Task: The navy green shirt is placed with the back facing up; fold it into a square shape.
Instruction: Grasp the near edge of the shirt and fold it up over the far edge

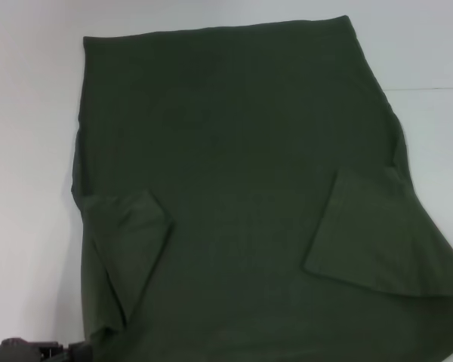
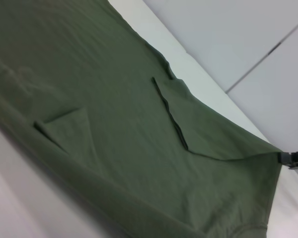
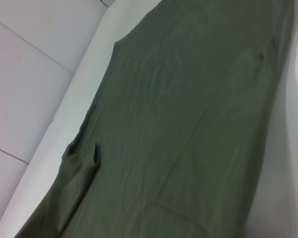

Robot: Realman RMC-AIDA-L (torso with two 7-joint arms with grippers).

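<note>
White table under navy green shirt

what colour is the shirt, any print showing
The navy green shirt is plain dark olive green, no print visible; clearest in the head view.

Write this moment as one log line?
shirt: flat on table, back up | both sleeves folded inward | left gripper: near edge | right gripper: holding shirt

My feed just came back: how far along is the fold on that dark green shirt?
Early stage. Done: the large dark olive-green cotton T-shirt lies back up on the white table, with both short sleeves turned inward, the left sleeve and the right sleeve. In hand: the shirt, held by both grippers; a dark gripper part sits at the near-left corner. Left: the body is still full length, so the folds into a square remain.
</note>
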